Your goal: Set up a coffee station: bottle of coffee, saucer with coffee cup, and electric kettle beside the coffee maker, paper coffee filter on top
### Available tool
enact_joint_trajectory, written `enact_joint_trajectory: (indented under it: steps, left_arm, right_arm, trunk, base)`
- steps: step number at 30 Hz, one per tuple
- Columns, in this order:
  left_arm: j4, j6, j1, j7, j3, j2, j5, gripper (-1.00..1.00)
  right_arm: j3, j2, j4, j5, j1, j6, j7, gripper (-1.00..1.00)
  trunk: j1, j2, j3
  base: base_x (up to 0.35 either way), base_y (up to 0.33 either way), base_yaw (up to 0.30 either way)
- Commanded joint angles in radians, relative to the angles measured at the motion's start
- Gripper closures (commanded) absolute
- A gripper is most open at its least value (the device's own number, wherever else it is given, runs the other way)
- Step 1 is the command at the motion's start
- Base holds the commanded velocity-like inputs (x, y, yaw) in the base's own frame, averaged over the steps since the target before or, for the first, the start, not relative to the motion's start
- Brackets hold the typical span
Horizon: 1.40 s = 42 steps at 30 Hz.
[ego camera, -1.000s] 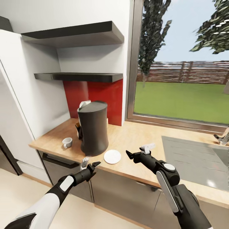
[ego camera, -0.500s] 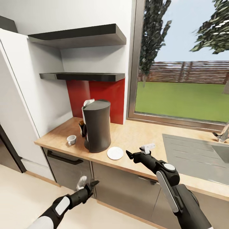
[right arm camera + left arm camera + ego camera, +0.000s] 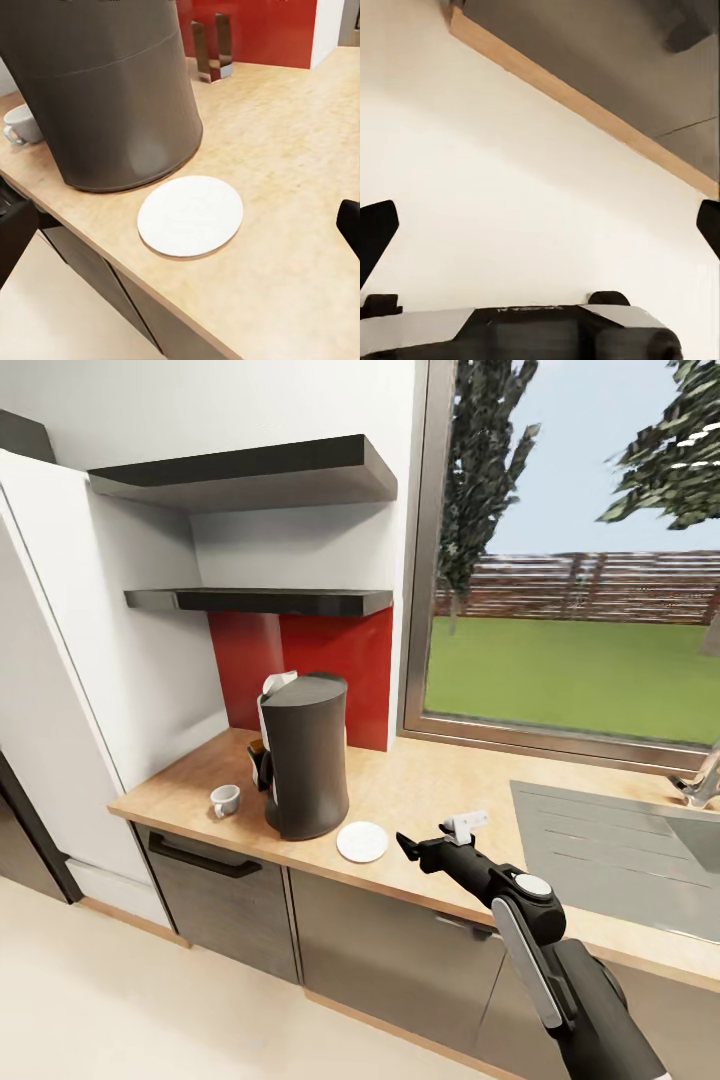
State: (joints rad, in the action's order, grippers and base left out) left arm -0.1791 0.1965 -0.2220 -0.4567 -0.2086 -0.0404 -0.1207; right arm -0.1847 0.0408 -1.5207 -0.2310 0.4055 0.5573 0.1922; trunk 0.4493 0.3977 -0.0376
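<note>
Fingers of my right gripper [image 3: 404, 847] spread, empty, near saucer [image 3: 362, 841] beside coffee maker [image 3: 304, 755]; coffee cup [image 3: 224, 799] not yet on saucer.

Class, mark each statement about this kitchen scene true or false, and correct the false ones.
1. The saucer lies on the kitchen countertop beside the coffee maker. True.
2. The coffee cup sits on the saucer. False: it stands on the countertop on the coffee maker's other side, apart from the saucer.
3. The right gripper holds the saucer. False: its jaws are open and empty, short of the saucer.
4. The left gripper has open jaws with nothing between them. True.
5. The sink is left of the coffee maker. False: it is to the right, below the window.
</note>
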Motion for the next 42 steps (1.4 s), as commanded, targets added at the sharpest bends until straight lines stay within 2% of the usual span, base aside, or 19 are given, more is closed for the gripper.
enact_joint_trajectory:
  steps: [1, 2, 3, 4, 6, 9, 11, 42]
  left_arm:
    - [0.015, 0.019, 0.012, 0.027, 0.0, -0.01, -0.005, -1.0]
    - [0.025, 0.032, 0.024, 0.061, 0.0, -0.019, -0.001, -1.0]
    - [0.034, 0.055, 0.053, 0.128, 0.0, -0.036, 0.004, -1.0]
    - [0.037, 0.075, 0.073, 0.166, 0.0, -0.049, 0.006, -1.0]
    - [0.04, 0.097, 0.095, 0.198, 0.0, -0.067, 0.008, -1.0]
    - [0.042, 0.11, 0.115, 0.214, 0.0, -0.092, 0.008, -1.0]
    - [0.042, 0.113, 0.119, 0.218, 0.0, -0.101, 0.008, -1.0]
    - [0.039, 0.115, 0.122, 0.222, -0.006, -0.096, 0.006, -1.0]
  right_arm:
    - [0.002, 0.001, -0.001, -0.002, 0.001, 0.004, 0.0, -1.0]
    - [0.009, 0.001, -0.001, -0.002, 0.001, 0.003, 0.0, -1.0]
    - [0.035, 0.001, -0.001, -0.002, 0.001, -0.011, 0.0, -1.0]
    - [0.055, 0.001, -0.001, -0.002, 0.001, -0.024, 0.0, -1.0]
    - [0.069, 0.001, -0.001, -0.002, 0.001, -0.035, 0.001, -1.0]
    - [0.076, 0.001, 0.0, -0.001, 0.001, -0.041, 0.0, -1.0]
    - [0.077, 0.001, 0.0, -0.001, 0.001, -0.043, 0.0, -1.0]
    - [0.075, 0.0, 0.001, -0.001, 0.001, -0.044, 0.0, -1.0]
  trunk:
    - [0.001, 0.002, -0.002]
    - [0.001, 0.002, -0.002]
    - [0.001, 0.002, -0.002]
    - [0.001, 0.002, -0.002]
    - [0.001, 0.002, -0.002]
    - [0.001, 0.002, -0.002]
    - [0.001, 0.002, -0.002]
    - [0.001, 0.002, -0.002]
  base:
    - [0.0, 0.0, 0.0]
    - [0.0, 0.0, 0.0]
    - [0.0, 0.0, 0.0]
    - [0.0, 0.0, 0.0]
    - [0.0, 0.0, 0.0]
    - [0.0, 0.0, 0.0]
    - [0.0, 0.0, 0.0]
    - [0.0, 0.0, 0.0]
